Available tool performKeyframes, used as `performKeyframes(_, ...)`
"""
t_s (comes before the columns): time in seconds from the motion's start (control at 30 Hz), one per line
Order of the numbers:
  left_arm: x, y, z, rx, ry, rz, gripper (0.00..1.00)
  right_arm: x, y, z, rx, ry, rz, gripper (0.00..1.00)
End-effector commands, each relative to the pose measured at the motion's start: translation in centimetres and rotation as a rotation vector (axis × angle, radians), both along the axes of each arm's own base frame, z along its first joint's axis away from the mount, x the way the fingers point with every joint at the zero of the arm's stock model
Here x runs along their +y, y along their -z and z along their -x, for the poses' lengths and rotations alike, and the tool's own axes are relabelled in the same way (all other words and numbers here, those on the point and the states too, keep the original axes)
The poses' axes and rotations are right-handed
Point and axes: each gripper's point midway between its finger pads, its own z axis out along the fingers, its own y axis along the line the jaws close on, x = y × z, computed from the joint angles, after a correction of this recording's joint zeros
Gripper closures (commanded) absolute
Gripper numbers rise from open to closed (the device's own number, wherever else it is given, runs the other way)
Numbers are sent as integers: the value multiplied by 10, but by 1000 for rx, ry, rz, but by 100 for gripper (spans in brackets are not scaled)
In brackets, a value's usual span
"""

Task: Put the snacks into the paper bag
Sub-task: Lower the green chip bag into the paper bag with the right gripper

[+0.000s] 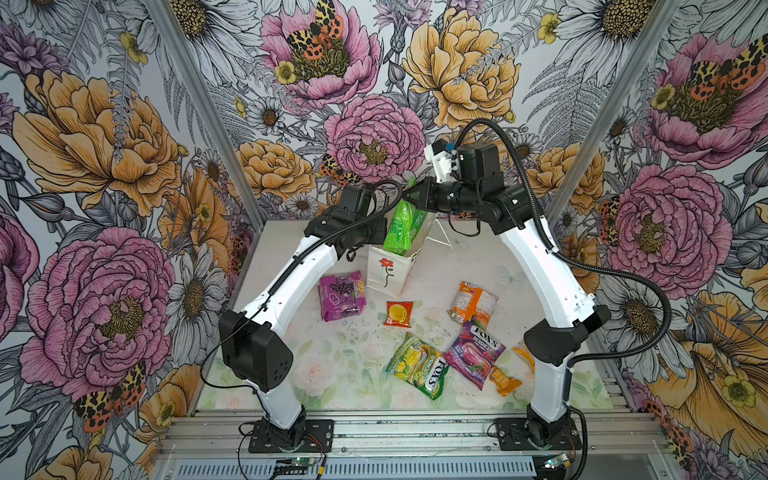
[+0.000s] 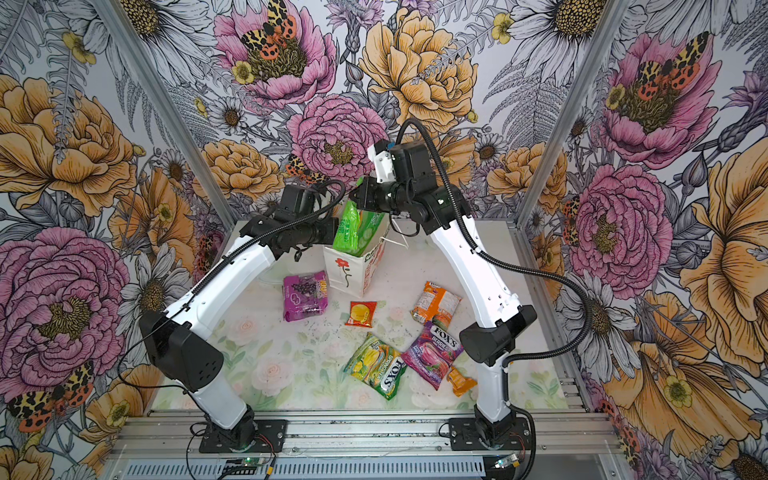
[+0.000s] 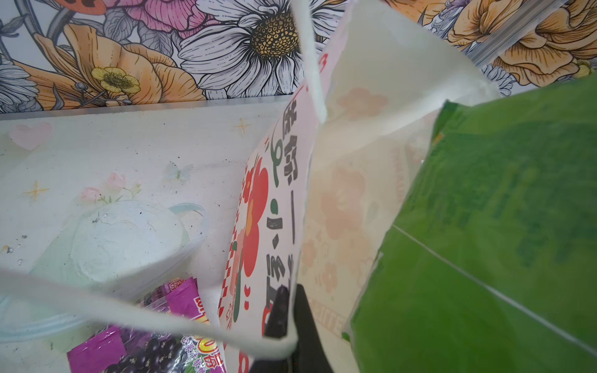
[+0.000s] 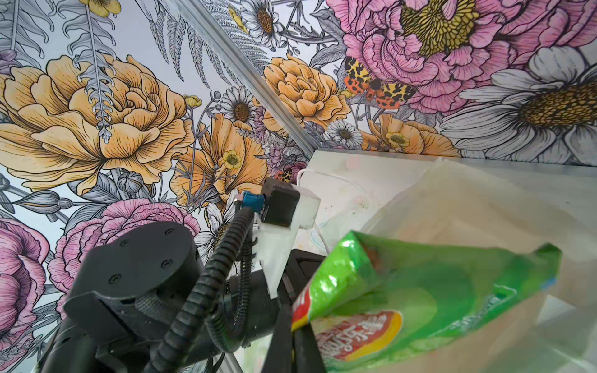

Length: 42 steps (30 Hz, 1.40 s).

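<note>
The right tool (image 1: 411, 195) pinches the top of the big green packet (image 1: 400, 232) (half inside the paper bag (image 1: 384, 276)); the left tool (image 3: 290, 303) clamps the bag's wall.

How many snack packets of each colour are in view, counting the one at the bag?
Green: 2 (big green packet sticking out of the paper bag; green-yellow FOX'S packet)
Purple: 2 (grape packet; purple FOX'S packet)
Orange: 3 (orange packet; small orange wrapper; second small orange wrapper)
Red: 1 (small red sachet)
Total: 8
</note>
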Motion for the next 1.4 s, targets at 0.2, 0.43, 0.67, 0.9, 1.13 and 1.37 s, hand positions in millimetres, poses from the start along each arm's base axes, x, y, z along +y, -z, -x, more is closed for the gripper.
performKeyframes(0.2,-7,-9,-4,-42,46,31,100,-20,-13,2,-62,56,17,100)
performKeyframes(0.43,-3,-7,-6,-44,15,19,100,-41,16,-16,-4,176,79,100)
performKeyframes(0.67,-10,-1,-3,-48,20,-16,100,-46,54,-34,75,299,151,100)
performKeyframes(0.9,-11,-1,-2,-48,24,-20,100,-41,76,-40,96,345,217,100)
performKeyframes(1.13,-14,-3,0,-57,38,-23,100,-35,97,-48,127,353,257,100)
performKeyframes(1.37,-18,3,2,-70,37,-81,100,-50,130,-54,201,421,397,100)
